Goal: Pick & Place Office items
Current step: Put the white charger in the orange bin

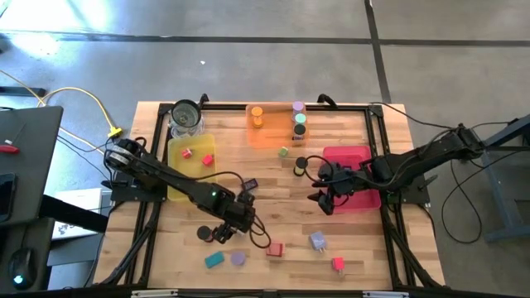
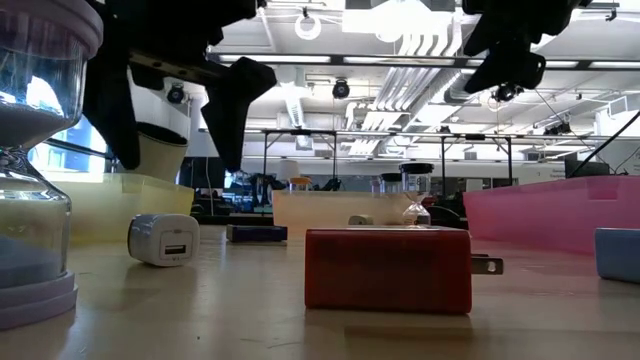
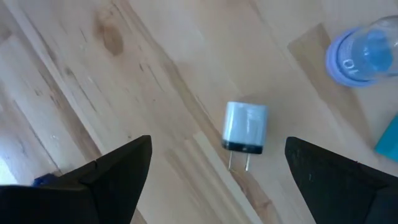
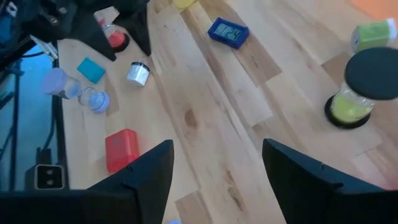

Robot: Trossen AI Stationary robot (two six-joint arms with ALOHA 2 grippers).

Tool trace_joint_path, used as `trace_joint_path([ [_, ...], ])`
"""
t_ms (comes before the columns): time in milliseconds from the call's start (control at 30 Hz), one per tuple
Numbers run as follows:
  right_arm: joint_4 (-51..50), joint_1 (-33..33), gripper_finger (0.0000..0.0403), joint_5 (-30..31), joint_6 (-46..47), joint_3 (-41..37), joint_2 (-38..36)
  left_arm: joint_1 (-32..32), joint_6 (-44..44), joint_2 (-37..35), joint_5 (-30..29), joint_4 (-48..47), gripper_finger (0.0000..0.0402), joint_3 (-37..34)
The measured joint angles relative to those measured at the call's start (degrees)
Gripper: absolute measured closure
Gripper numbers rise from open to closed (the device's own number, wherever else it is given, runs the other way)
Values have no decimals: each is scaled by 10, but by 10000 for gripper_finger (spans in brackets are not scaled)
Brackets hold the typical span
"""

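Note:
A small white plug block [image 3: 245, 127] with a black face and two prongs lies on its side on the wooden table. My left gripper [image 3: 217, 146] hangs open just above it, pointing steeply down, one finger on either side and touching nothing; the low view shows the fingers [image 2: 232, 110] above the block [image 2: 163, 240]. A teal block [image 1: 214, 259], a lavender hourglass [image 1: 238, 258], a red plug block [image 1: 275, 249] and a black-capped piece [image 1: 204, 234] lie close by. My right gripper [image 1: 325, 197] waits open over the table beside the pink tray, holding nothing.
A yellow tray [image 1: 178, 174] with red pieces stands at the left, an orange tray [image 1: 269, 136] with cylinders at the far edge, and a pink tray [image 1: 358, 156] at the right. A glass jar [image 1: 186, 116] stands far left. A yellow hourglass [image 4: 357, 90] and a dark-blue clock [image 4: 228, 32] are mid-table.

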Motion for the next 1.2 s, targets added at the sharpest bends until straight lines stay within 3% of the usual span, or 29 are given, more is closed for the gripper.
trace_joint_path([
  [767,4,0,168,22,-30,0,0,-6,-8,100,36,51,48,1],
  [900,4,0,168,18,-30,0,0,-7,-9,109,38,55,83,2],
  [1200,4,0,168,11,-30,0,0,-16,-9,117,34,61,216,3],
])
